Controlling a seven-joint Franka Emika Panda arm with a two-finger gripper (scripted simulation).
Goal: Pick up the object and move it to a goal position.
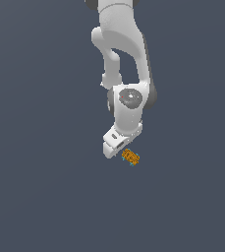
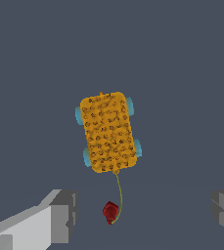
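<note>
I see my white gripper [image 2: 140, 215] spread wide, holding nothing, above the small orange dark-speckled block with teal wheels [image 2: 108, 132], which lies on open grey floor [image 1: 40, 187], just right of the hand in the exterior view.

No text, label, brand, number or sign can be read in either view; only dark speckled marks are seen on the orange object [image 2: 107, 132].

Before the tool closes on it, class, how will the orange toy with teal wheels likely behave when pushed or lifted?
The orange toy shows teal wheels on both long sides, so a push may make it roll instead of sliding. The thin cord to its red knob looks floppy and would probably dangle when lifted. The flat dotted top suggests a stiff body. The tool is open around the knob.
</note>
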